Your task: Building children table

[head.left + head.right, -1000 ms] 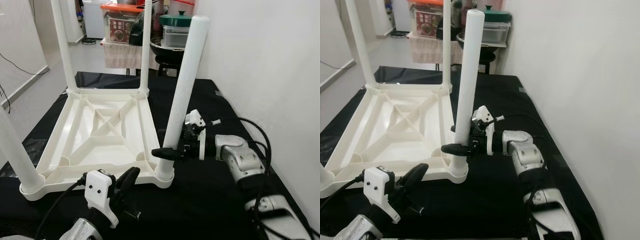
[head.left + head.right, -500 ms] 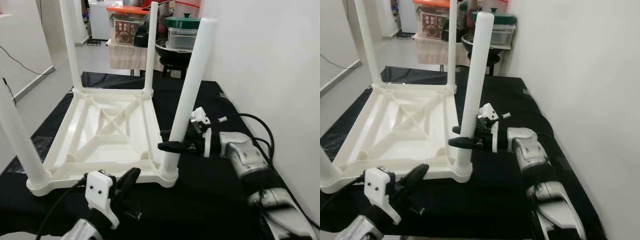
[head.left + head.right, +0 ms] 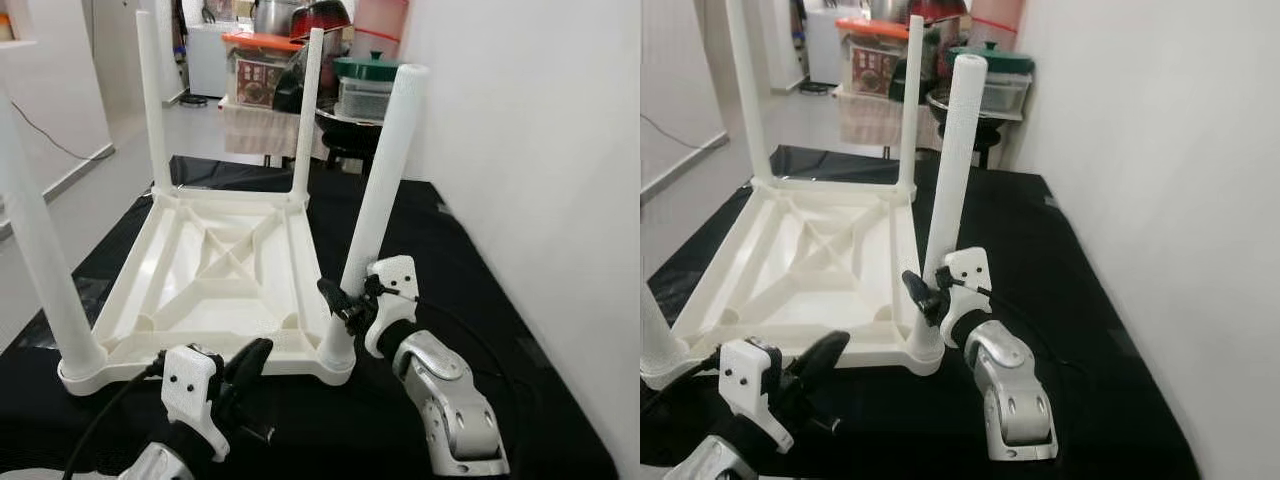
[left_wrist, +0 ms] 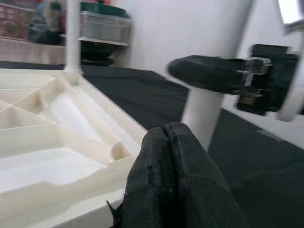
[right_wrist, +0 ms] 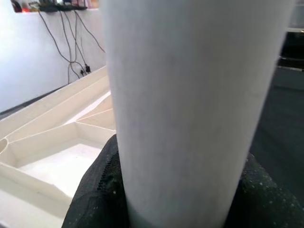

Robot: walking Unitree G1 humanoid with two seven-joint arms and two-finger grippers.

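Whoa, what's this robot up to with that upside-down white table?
It is putting together a small white plastic table, which lies upside down on a black cloth. The right gripper is clamped around the near right leg, low down by its corner socket; that leg leans slightly. The left gripper hovers shut beside the table's front edge, holding nothing.

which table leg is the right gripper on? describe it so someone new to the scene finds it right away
Start at the white table top lying upside down on the black cloth, its four white legs pointing up. Go to its corner nearest the robot on the robot's right. The leg there leans toward the white wall while the others stand straight, and the right gripper clamps it just above the socket.
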